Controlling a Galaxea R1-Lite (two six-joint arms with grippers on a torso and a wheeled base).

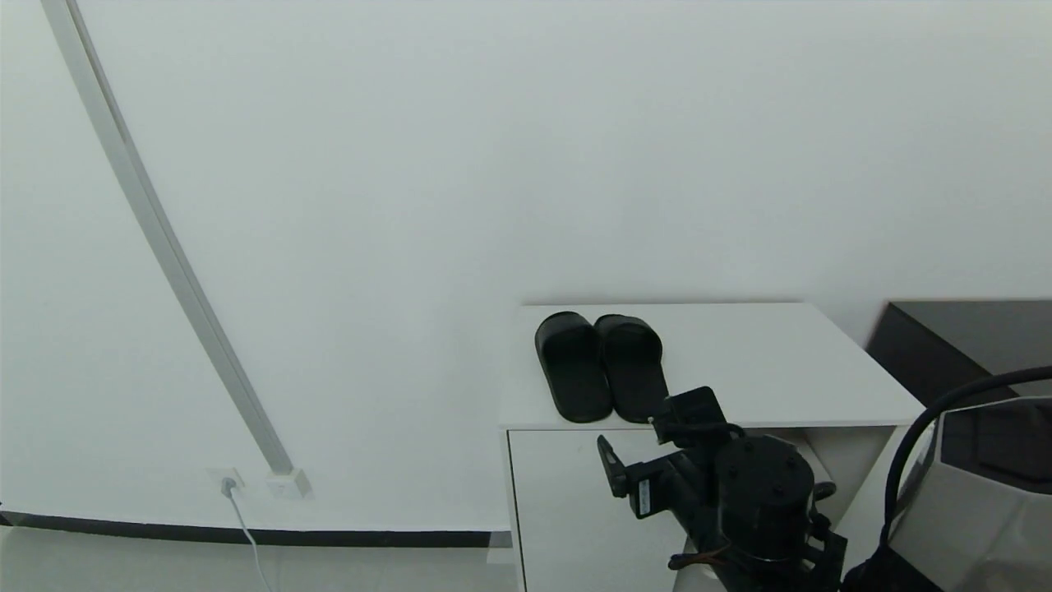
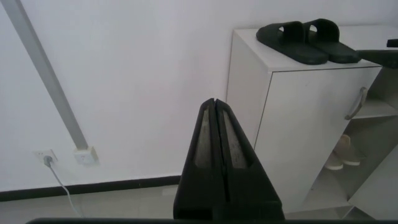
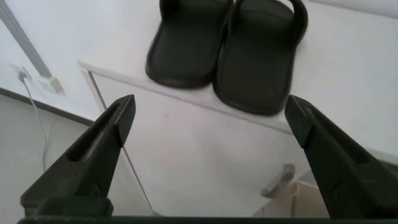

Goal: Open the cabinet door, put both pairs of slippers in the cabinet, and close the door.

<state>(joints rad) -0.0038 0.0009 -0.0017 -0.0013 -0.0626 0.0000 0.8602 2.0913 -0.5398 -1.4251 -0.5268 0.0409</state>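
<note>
You are working on the second pair. The door (image 2: 311,124) of the cabinet (image 1: 764,362) is standing open, and what looks like a pale pair of slippers (image 2: 341,155) is already lying on a low shelf inside. The black slippers (image 1: 600,366) are sitting side by side on the cabinet top, near its left front corner. Your right gripper (image 3: 210,104) is hovering just in front of them, jaws spread wide and gripping nothing. Your left gripper (image 2: 215,115) is hanging left of the cabinet, jaws pressed together and empty. Next, I judge, you are needing to carry the wide jaws over both black slippers and pinch them together. You are counting one cabinet, one door, one handle (image 2: 356,102), two black slippers and one pale pair
</note>
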